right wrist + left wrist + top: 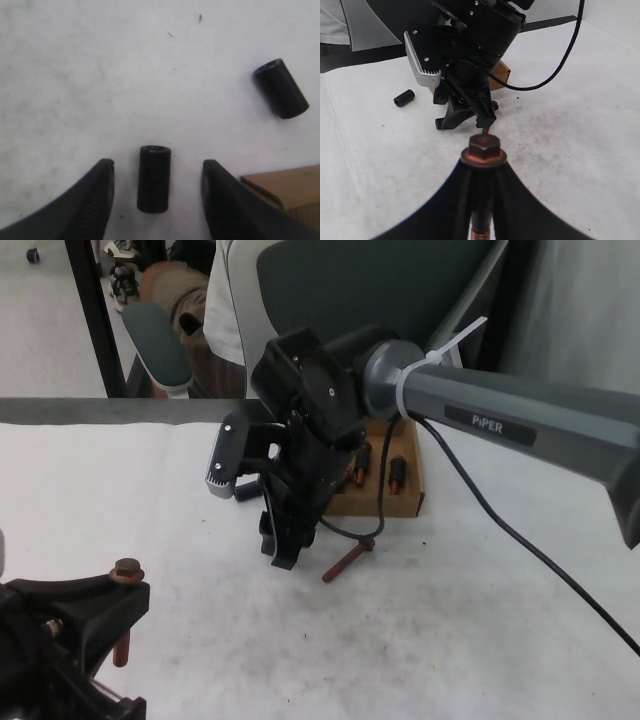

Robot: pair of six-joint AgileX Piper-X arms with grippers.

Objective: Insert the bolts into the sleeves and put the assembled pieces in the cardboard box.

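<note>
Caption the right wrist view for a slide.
Open right gripper straddles a black sleeve lying on the white bench, a second sleeve and the cardboard box corner nearby.

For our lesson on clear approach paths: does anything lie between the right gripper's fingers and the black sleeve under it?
Nothing visible does. The black sleeve lies alone on the white bench, between the open fingers of the right gripper. A second sleeve and a corner of the cardboard box sit off to one side, outside the gap.
</note>
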